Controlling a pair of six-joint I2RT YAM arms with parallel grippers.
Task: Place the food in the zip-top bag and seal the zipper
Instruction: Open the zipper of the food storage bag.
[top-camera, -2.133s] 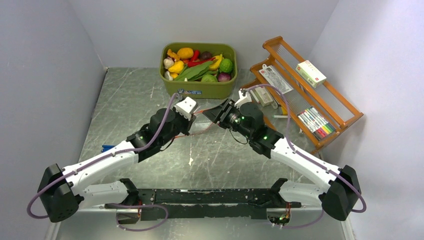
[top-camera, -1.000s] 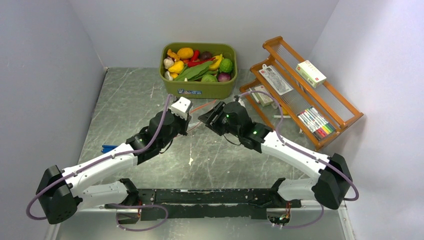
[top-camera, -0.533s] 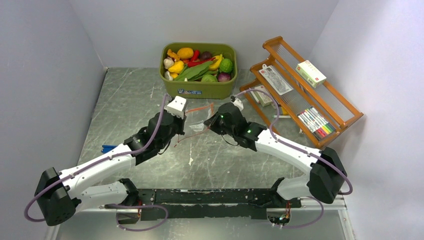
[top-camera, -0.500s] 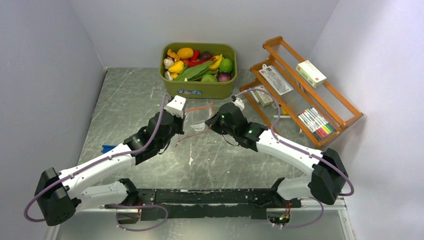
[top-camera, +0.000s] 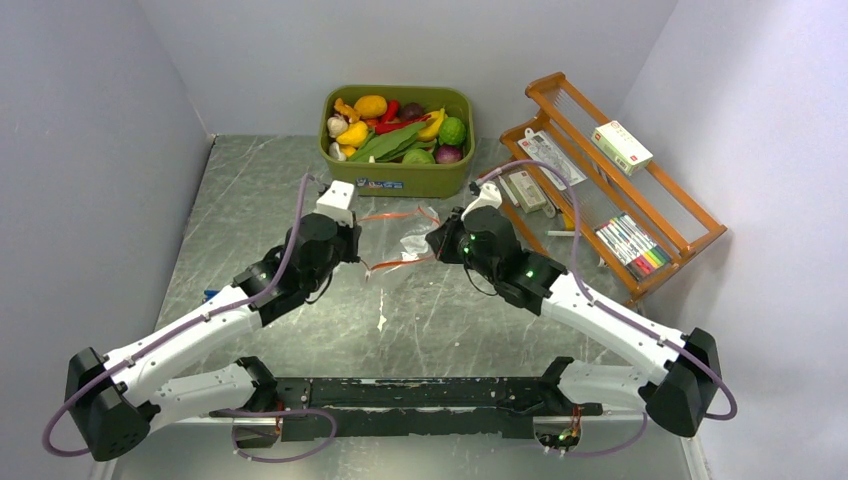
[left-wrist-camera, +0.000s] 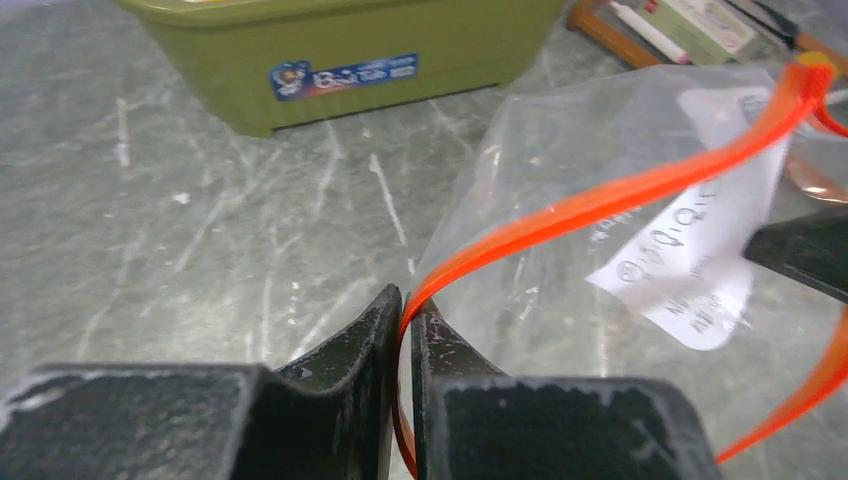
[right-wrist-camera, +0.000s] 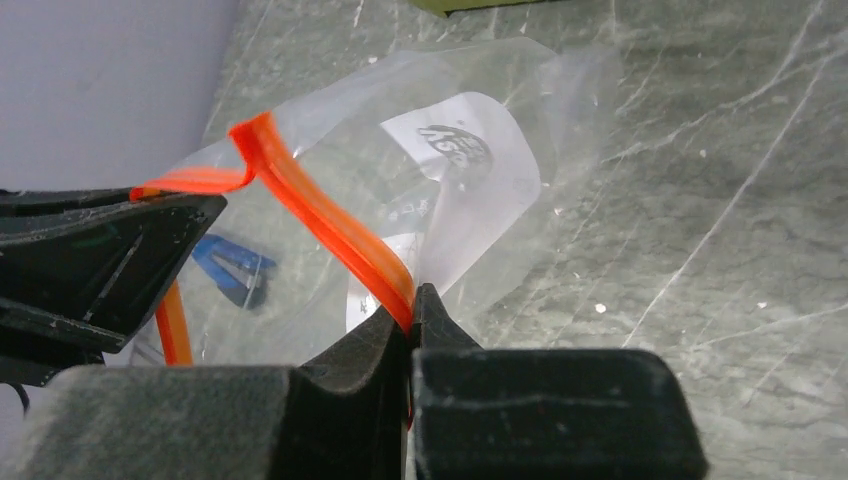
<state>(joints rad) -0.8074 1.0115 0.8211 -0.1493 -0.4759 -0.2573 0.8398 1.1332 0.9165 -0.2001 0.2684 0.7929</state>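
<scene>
The clear zip-top bag (top-camera: 408, 240) hangs between my two grippers well above the table, in front of the tub. Its red-orange zipper (top-camera: 396, 264) is split into two strips, so the mouth gapes. My left gripper (top-camera: 356, 250) is shut on one zipper strip (left-wrist-camera: 620, 195) at the bag's left end. My right gripper (top-camera: 438, 246) is shut on the other strip (right-wrist-camera: 320, 215) at the right end. The bag (right-wrist-camera: 470, 90) holds only a white printed label. The food (top-camera: 395, 130) lies piled in the olive-green tub (top-camera: 400, 180).
A wooden rack (top-camera: 610, 180) with packets, a box and markers stands at the right. A small blue object (top-camera: 210, 295) lies on the table beside the left arm. Grey walls close in on three sides.
The two grippers were close together over the bag. They have moved apart, left one leftward and right one rightward, stretching the bag and spreading its zipper strips.
</scene>
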